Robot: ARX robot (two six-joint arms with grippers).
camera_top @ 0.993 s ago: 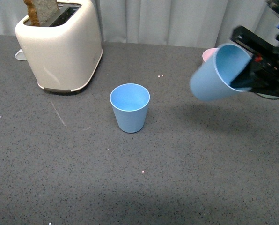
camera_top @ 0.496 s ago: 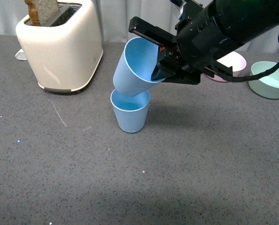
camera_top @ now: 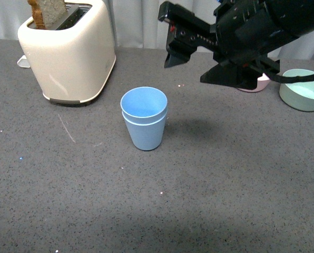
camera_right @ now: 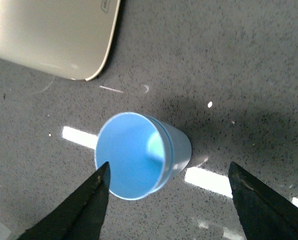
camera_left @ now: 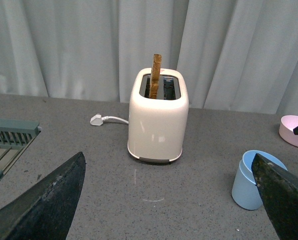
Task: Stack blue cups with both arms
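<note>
The two blue cups (camera_top: 144,124) stand nested, one inside the other, upright on the grey table at the middle of the front view. My right gripper (camera_top: 168,37) is open and empty, above and behind the stack, apart from it. In the right wrist view the stacked cups (camera_right: 139,155) sit below between the spread fingers of the right gripper (camera_right: 169,167). My left gripper (camera_left: 164,210) is open and empty, high over the table; the cups (camera_left: 254,182) show near one of its fingers (camera_left: 284,200). The left arm is out of the front view.
A cream toaster (camera_top: 67,52) with a slice of toast stands at the back left. A pink bowl (camera_top: 252,84) and a green bowl (camera_top: 304,92) sit at the back right, partly behind the right arm. A white plug (camera_left: 96,120) and a grey-green rack (camera_left: 9,137) lie left of the toaster.
The right gripper carried the second blue cup leftward over the standing cup, let it drop in, opened and rose away. The cups are now nested.
</note>
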